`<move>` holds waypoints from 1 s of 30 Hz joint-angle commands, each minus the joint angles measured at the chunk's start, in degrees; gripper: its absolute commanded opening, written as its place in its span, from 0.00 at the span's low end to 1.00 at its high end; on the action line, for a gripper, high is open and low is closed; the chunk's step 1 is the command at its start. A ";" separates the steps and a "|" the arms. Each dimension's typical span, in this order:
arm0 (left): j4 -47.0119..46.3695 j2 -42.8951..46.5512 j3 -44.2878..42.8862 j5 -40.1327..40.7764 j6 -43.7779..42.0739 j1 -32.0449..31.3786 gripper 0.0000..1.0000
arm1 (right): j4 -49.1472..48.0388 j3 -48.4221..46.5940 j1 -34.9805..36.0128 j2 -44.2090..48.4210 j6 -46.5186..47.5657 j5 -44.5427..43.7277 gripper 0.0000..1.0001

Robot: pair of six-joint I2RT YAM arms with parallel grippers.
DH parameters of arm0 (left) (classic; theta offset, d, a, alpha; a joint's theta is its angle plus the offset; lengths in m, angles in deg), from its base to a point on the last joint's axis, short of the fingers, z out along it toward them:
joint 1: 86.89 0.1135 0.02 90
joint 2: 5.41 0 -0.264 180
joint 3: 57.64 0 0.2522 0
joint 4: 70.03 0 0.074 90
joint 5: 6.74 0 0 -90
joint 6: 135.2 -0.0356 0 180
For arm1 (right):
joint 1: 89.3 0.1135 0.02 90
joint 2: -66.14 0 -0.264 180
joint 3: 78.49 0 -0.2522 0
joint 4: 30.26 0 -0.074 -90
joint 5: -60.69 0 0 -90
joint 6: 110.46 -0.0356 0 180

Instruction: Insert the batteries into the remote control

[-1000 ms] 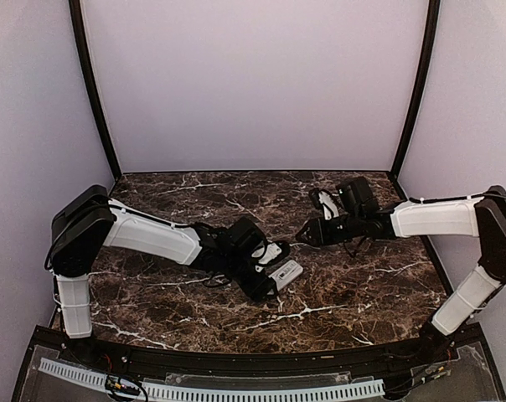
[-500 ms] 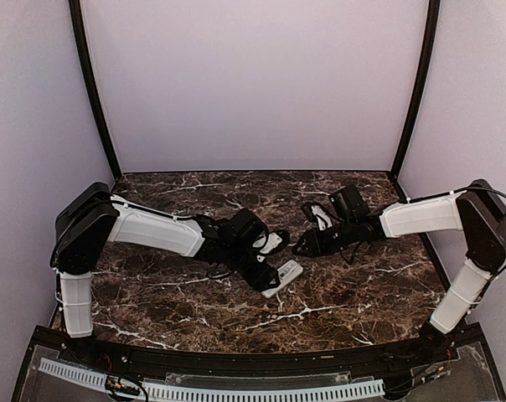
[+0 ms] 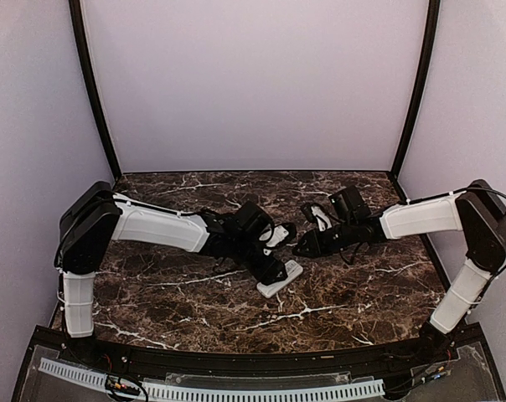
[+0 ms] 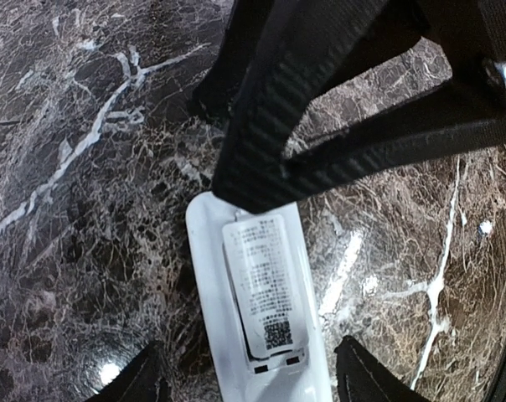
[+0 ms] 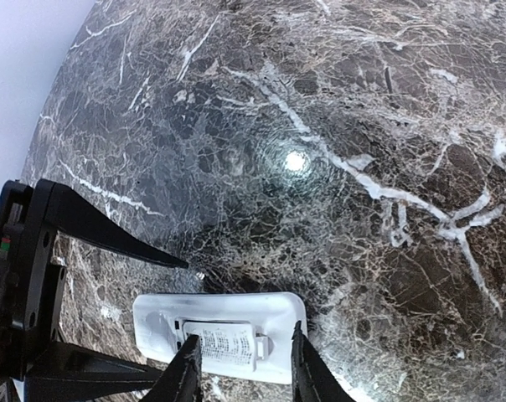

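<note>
The remote control (image 3: 280, 280) lies flat on the marble table, back side up, with a labelled battery cover on it (image 4: 260, 289). My left gripper (image 3: 272, 266) hovers over it, open; its fingertips stand wide apart on either side of the remote's near end (image 4: 253, 381). My right gripper (image 3: 298, 248) is open just right of the remote; in the right wrist view its fingertips (image 5: 243, 368) frame the remote's end (image 5: 236, 322) from above. Its black fingers (image 4: 278, 109) reach over the remote's far end. No batteries are in view.
The dark marble table (image 3: 362, 285) has a raised black rim at the front (image 3: 236, 356). Black posts and pale walls close in the back and sides. The two arms meet near the table's middle.
My right gripper has come down toward the remote. My left gripper has shifted up and right over it. The remote has stayed where it was.
</note>
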 commanded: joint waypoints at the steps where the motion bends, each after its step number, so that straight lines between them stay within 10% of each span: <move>1: 1.40 -1.95 -2.86 -0.53 -1.31 -0.16 0.66 | -2.41 1.16 0.00 -0.38 -0.21 1.23 0.31; 30: 4.30 -4.45 -4.07 -1.20 -1.21 -0.18 0.40 | -4.56 3.70 0.00 -0.93 -0.47 3.00 0.23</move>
